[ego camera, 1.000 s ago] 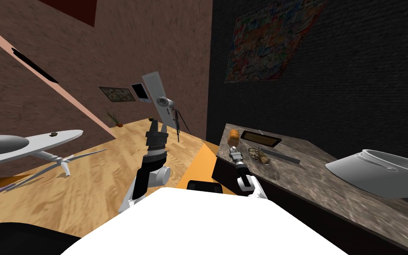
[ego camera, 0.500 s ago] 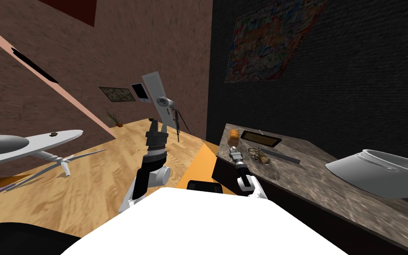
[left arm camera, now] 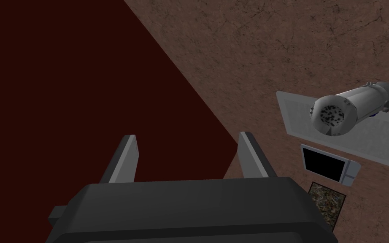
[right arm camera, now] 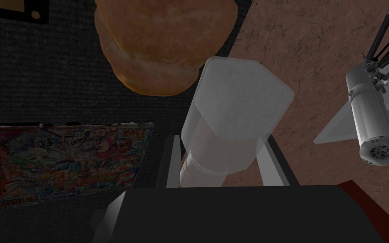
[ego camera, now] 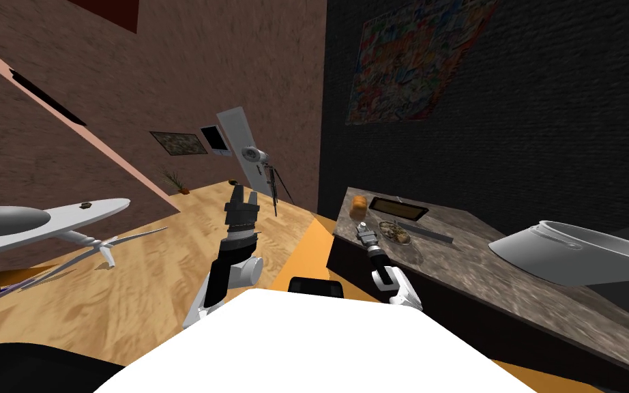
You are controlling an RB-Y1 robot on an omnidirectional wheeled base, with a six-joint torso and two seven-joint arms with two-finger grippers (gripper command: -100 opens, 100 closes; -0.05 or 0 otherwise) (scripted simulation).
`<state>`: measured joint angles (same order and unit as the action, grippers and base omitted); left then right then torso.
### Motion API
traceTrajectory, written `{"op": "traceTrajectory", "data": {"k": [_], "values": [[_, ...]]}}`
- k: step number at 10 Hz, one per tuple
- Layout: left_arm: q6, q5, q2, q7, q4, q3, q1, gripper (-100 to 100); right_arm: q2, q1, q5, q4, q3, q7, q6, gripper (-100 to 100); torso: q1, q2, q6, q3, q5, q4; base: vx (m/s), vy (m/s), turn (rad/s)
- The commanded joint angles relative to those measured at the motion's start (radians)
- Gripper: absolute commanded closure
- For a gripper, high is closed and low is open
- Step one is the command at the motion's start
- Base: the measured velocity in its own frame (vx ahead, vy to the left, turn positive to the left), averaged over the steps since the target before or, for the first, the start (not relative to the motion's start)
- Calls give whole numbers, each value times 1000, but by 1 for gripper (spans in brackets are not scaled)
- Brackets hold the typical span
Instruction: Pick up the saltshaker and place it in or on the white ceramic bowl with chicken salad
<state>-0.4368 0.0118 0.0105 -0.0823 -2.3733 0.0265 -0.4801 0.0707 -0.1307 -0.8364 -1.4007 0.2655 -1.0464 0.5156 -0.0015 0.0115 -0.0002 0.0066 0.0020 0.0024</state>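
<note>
My right gripper is shut on the saltshaker, a pale, translucent, faceted shaker pressed between both fingers. In the head view the right gripper hovers at the near left corner of the grey marbled counter. The bowl with mottled salad sits just to its right. An orange rounded object stands just beyond the gripper, and the same orange object looms close past the shaker. My left gripper is raised over the wooden floor, and its fingers stand open and empty.
A dark tray and a grey bar lie behind the bowl. A large white pot stands on the counter at right. A white table is at left. A white cylinder on a tripod stands ahead.
My head camera has shifted a little, so the counter sits slightly further left and up. The right gripper with the shaker has edged closer to the bowl. The left arm is still.
</note>
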Motion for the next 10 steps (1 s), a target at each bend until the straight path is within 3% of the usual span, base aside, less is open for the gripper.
{"op": "traceTrajectory", "data": {"k": [1,6,10], "values": [[0,0,0,0,0,0,0,0,30,13,-3,-18,-12,10,-2,100,0,0,0,0,0,0,-141,-47,-42],[0,0,0,0,0,0,0,0,72,70,-10,-89,-48,54,-19,100,-4,8,1,5,-1,2,-223,-89,-45],[0,0,0,0,0,0,0,0,84,114,-16,-135,-75,119,-83,100,-11,2,1,1,-3,1,-158,-168,-3]]}}
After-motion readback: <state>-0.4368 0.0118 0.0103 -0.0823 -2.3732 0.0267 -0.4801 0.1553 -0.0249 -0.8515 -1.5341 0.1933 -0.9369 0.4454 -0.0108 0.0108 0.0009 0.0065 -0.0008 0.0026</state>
